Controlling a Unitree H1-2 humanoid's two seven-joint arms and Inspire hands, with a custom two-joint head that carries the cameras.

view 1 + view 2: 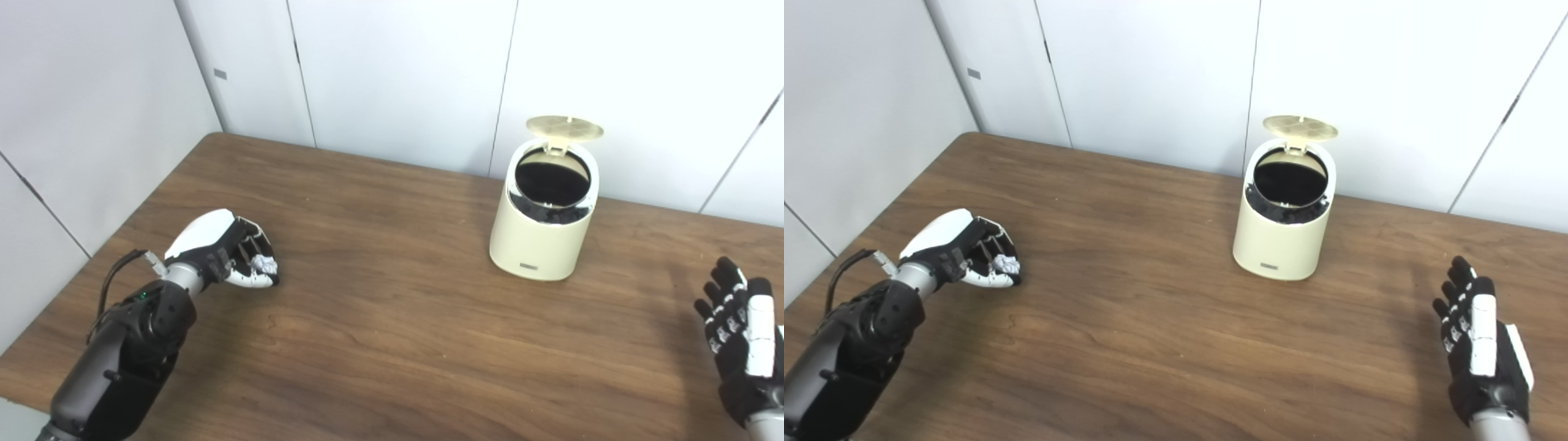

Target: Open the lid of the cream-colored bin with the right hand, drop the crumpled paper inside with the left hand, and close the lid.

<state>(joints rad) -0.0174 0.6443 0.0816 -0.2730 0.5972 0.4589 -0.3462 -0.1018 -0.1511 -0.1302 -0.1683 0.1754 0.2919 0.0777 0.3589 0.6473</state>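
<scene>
The cream-colored bin (542,236) stands upright toward the back of the table, right of center. Its round lid (565,128) is flipped up behind the dark opening. At the left side of the table my left hand (229,251) is shut on the crumpled paper (264,264), a small white wad showing between its fingers. It is well to the left of the bin. Near the right edge my right hand (1479,334) hangs open, fingers straight and apart, holding nothing, to the right of the bin and nearer to me.
The brown wooden table (392,343) ends against white wall panels (398,73) at the back and left. A wide stretch of bare wood lies between the two hands and in front of the bin.
</scene>
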